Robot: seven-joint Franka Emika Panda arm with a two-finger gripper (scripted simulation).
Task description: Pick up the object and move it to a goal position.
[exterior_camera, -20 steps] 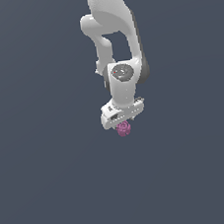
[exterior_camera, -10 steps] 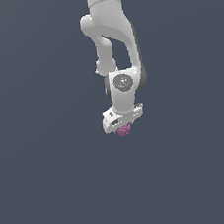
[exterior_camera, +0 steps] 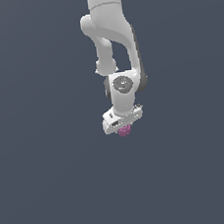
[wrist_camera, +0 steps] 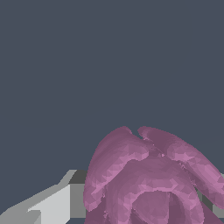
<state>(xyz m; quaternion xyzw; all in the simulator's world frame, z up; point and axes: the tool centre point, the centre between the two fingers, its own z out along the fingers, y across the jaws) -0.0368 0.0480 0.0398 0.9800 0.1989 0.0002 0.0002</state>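
The white arm [exterior_camera: 110,29] hangs down from the top of the exterior view, wrist tilted, its hand [exterior_camera: 124,128] closed on the object [exterior_camera: 124,130], a magenta lumpy blob held just below it. Around them lies only flat, featureless slate-grey background.

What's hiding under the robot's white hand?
A bumpy pink blob pokes out below the gripper. Its upper part is covered, and the fingers holding it can't be seen there.
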